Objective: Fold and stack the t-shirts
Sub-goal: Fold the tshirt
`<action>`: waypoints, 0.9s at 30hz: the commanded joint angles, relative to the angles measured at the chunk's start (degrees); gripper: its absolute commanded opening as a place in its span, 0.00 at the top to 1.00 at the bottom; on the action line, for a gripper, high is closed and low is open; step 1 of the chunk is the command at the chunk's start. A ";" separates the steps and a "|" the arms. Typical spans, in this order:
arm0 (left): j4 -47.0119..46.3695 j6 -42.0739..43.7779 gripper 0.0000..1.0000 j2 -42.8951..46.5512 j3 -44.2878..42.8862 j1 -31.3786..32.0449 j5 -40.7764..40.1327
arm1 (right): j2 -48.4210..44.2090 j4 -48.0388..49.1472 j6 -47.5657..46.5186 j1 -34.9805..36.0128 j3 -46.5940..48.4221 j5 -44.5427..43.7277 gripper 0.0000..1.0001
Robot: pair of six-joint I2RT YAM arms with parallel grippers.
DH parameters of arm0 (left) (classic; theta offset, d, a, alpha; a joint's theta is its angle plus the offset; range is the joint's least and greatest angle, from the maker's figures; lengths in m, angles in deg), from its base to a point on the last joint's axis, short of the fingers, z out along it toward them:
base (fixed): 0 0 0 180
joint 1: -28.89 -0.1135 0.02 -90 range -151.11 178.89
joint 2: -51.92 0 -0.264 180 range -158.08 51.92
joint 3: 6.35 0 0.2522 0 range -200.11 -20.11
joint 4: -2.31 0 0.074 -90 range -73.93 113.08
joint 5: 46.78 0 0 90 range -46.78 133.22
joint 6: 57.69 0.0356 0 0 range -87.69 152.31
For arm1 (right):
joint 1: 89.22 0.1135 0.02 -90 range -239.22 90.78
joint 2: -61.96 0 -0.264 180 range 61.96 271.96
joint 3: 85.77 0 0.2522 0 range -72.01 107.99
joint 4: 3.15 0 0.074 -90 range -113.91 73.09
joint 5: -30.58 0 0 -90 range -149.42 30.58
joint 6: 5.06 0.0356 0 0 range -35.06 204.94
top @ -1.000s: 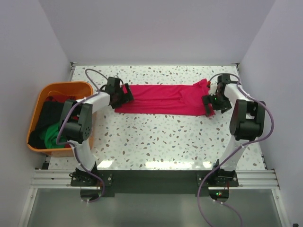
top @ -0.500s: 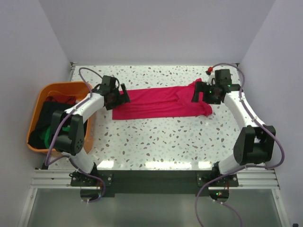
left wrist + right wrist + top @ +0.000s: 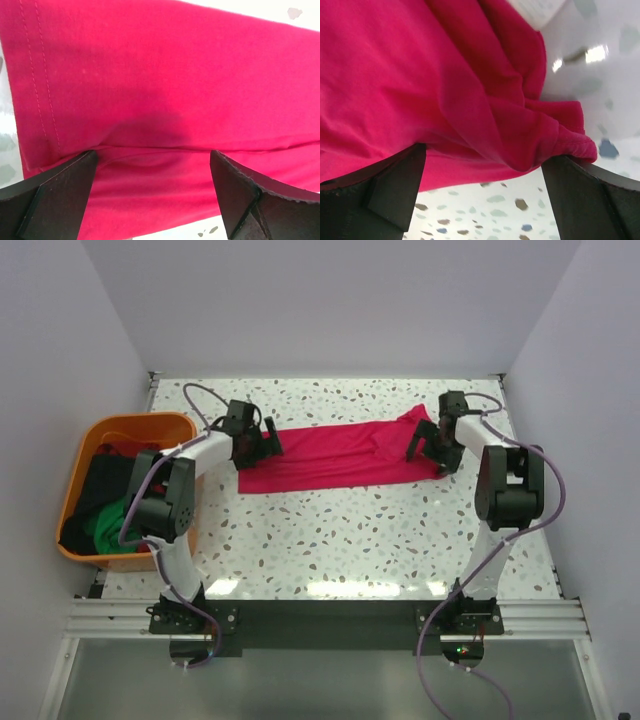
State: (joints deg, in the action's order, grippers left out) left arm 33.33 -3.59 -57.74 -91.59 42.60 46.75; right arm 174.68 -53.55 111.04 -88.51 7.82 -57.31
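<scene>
The left gripper point(image 3: 264, 440) and right gripper point(image 3: 428, 449), both spread wide and pinching nothing, hover over opposite ends of the pink shirt point(image 3: 340, 452) lying stretched flat between them.

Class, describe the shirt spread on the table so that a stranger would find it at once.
On the speckled table lies a crimson-pink t-shirt, folded into a long strip across its far half. The green shirt and the black shirt sit bunched in the orange tub.

No legible text or labels anywhere.
</scene>
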 commanded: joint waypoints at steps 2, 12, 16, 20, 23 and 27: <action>-2.23 -0.22 0.00 2.61 7.75 1.92 1.04 | 8.72 2.55 -2.45 0.26 10.74 1.49 0.01; -2.04 -17.69 0.00 14.65 28.74 19.14 5.95 | 31.05 -6.51 -17.31 4.03 42.23 6.24 0.01; -3.63 -25.09 0.00 18.43 30.27 28.72 4.93 | 35.71 -5.37 -21.36 7.55 50.23 5.80 0.01; -2.58 -26.85 0.00 19.05 25.44 35.92 1.57 | 38.53 -4.58 -21.00 10.26 57.00 8.70 0.01; 0.66 -25.89 0.00 18.70 17.63 39.88 -2.73 | 35.56 -1.35 -19.79 11.07 54.92 9.04 0.01; 3.13 -22.55 0.00 19.92 9.80 41.30 -3.44 | 28.35 1.14 -16.89 11.15 52.53 13.44 0.01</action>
State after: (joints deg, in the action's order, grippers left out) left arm 33.72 -27.06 -39.62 -75.50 83.39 46.03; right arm 208.80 -53.29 91.90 -77.08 61.44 -49.71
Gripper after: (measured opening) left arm 0.997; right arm 0.986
